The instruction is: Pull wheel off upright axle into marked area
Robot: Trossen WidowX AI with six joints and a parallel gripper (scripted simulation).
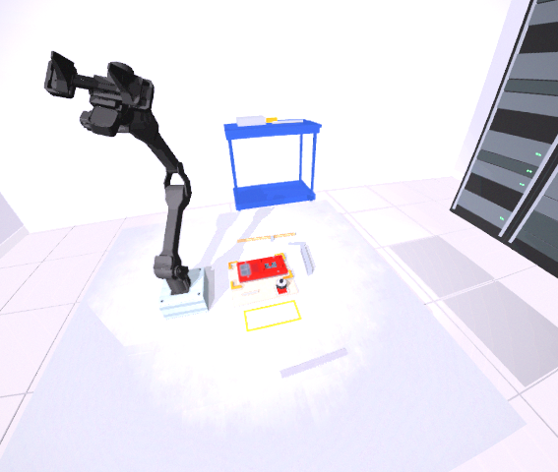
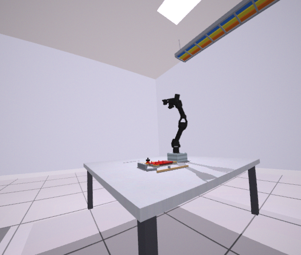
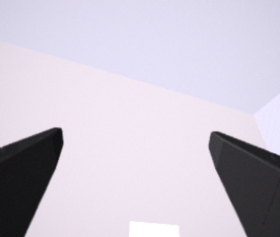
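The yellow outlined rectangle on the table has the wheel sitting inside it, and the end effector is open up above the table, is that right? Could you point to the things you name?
Not quite: the yellow outlined rectangle (image 1: 245, 321) has no wheel inside it, as the top view shows. The end effector (image 3: 137, 137) is indeed open, up above the table (image 2: 155, 189).

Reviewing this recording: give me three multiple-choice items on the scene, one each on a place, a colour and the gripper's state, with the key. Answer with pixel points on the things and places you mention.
1. Where does the blue cart stand?
A) on the table
B) beyond the table, near the wall
C) under the arm's base

2. What colour is the marked area's outline?
A) green
B) red
C) yellow

3. How is the gripper?
A) open, holding nothing
B) shut on the wheel
C) shut, empty

1: B, the top view shows the blue cart (image 1: 271, 131) past the table's far edge.
2: C, a yellow outline (image 1: 273, 326) lies on the table (image 1: 177, 385) (image 2: 145, 189).
3: A, the gripper (image 3: 137, 137) has its fingers wide apart, nothing between.
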